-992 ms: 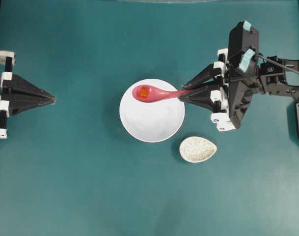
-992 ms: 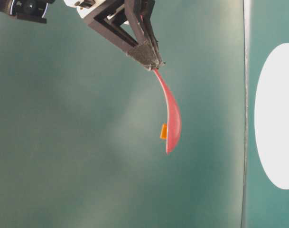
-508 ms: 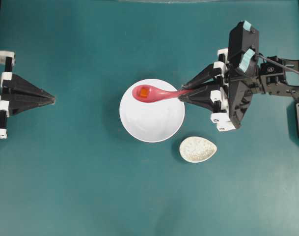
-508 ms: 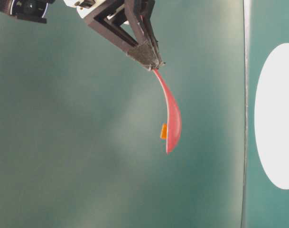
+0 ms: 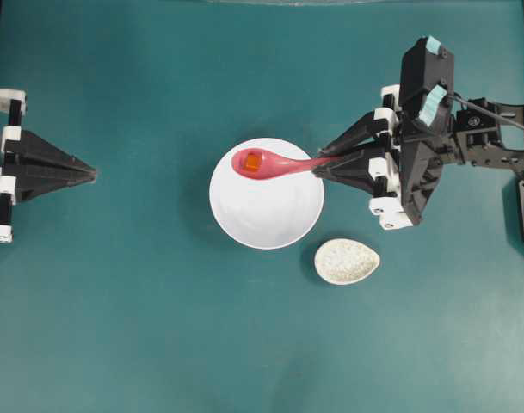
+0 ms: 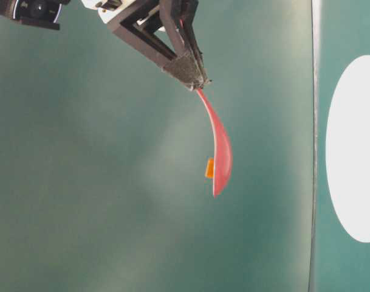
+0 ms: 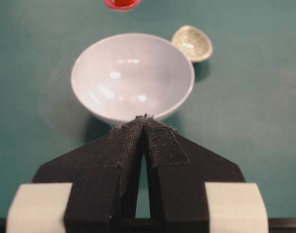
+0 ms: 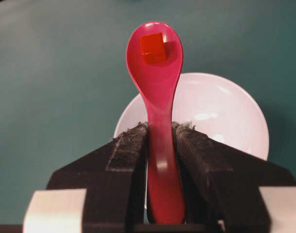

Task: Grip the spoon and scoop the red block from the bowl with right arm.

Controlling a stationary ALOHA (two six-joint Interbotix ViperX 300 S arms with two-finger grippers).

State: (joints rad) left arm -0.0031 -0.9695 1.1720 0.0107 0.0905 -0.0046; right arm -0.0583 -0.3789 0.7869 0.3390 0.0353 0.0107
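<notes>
My right gripper (image 5: 320, 166) is shut on the handle of the pink-red spoon (image 5: 274, 163) and holds it in the air above the white bowl (image 5: 270, 215). The red block (image 5: 253, 161) sits in the spoon's scoop. The right wrist view shows the spoon (image 8: 156, 82) between my jaws (image 8: 160, 125), the block (image 8: 153, 47) in its scoop and the bowl (image 8: 220, 111) below. The table-level view shows the spoon (image 6: 220, 152) hanging from the gripper (image 6: 194, 80) with the block (image 6: 209, 168) on it. My left gripper (image 5: 91, 175) is shut and empty at the far left.
A small speckled beige dish (image 5: 347, 261) lies on the teal table just right of the bowl's front. It also shows in the left wrist view (image 7: 192, 42) behind the bowl (image 7: 104, 102). The left wrist view shows my shut left gripper (image 7: 145, 118).
</notes>
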